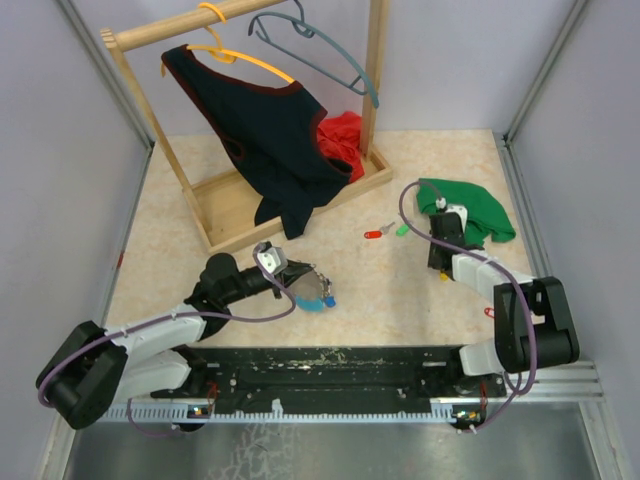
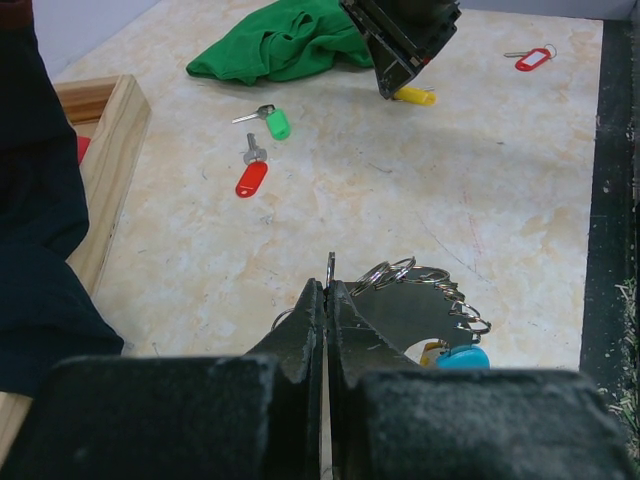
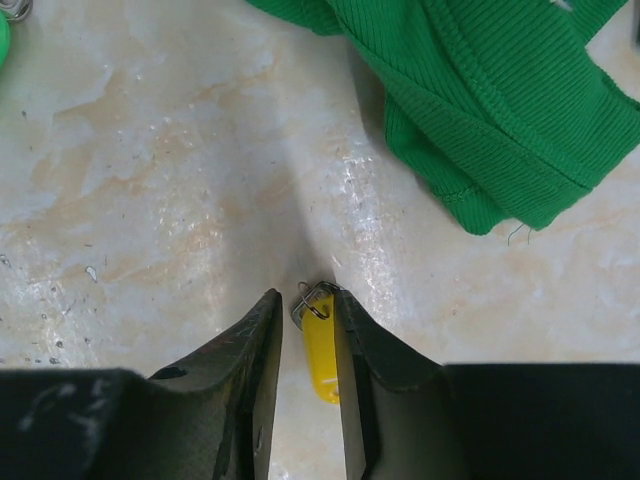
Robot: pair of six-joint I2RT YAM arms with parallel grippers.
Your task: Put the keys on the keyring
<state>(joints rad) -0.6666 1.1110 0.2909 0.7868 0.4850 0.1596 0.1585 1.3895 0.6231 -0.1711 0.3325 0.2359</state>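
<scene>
Right wrist view: your right gripper (image 3: 306, 302) stands narrow, straddling the yellow-capped silver key (image 3: 321, 358) on the glossy marbled table (image 3: 150, 180). The ribbed green cloth (image 3: 500, 100) lies near, with open room leftward. Your left gripper (image 2: 328, 292) pinches the wiry coiled keyring (image 2: 425, 295).

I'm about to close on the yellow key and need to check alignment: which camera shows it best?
Right wrist: the yellow key lies close up between the jaws, ring end forward. Left wrist shows it small and far off, at the right gripper's tip. Top external gives only a yellow speck by the arm.
</scene>
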